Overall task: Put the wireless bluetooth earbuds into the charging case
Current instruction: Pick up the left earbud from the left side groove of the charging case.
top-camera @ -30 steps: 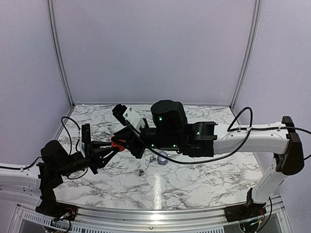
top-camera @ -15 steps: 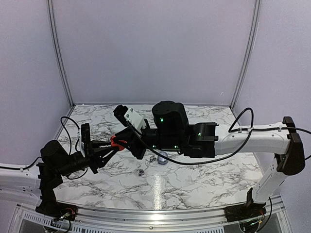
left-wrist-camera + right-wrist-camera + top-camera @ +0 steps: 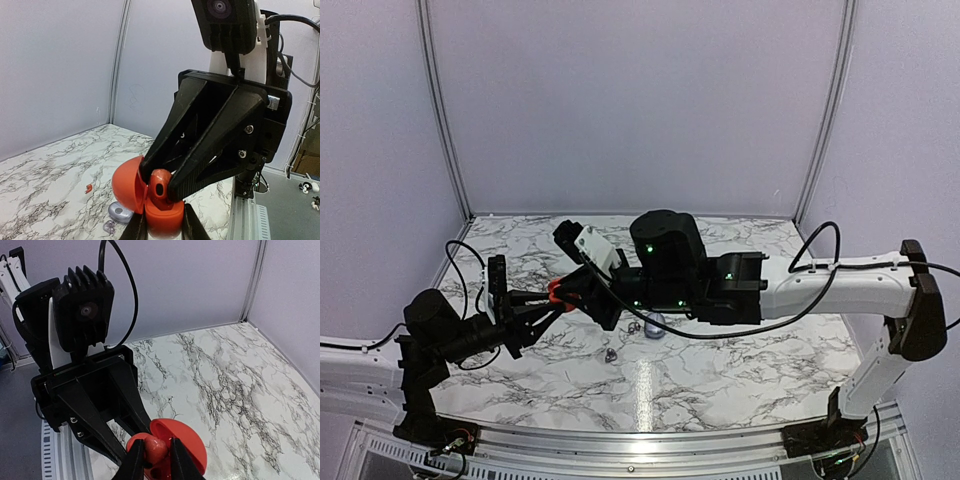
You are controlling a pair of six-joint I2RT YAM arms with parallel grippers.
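The left arm (image 3: 450, 335) reaches low from its base at the near left, forearm stretched rightward over the tabletop (image 3: 720, 370). The right arm (image 3: 840, 285) runs from its base at the near right across the middle of the tabletop, wrist turned toward the left arm, so the two sets of jaws meet tip to tip above the left half of the marble surface.

The left jaws are closed on the red charging case (image 3: 162, 222). Its fingers (image 3: 192, 227) pinch the base from both sides, and the case is held off the tabletop. The lid (image 3: 125, 182) stands open, tipped back on the side away from the right arm.

The right jaws come down at a slant onto the open case, their black fingers (image 3: 210, 150) narrowing to the tips. They are opening around a red earbud (image 3: 160, 184), which sits between the fingertips at the mouth of the case base, just beside the raised lid. From the right wrist view the earbud (image 3: 154, 449) is close to both fingers (image 3: 134, 462). How deep it sits in its socket cannot be told.

Below on the tabletop lie a silvery case (image 3: 654, 323), a silvery earbud (image 3: 611, 354) nearer the front edge, and, well apart, a small red piece (image 3: 88, 188).
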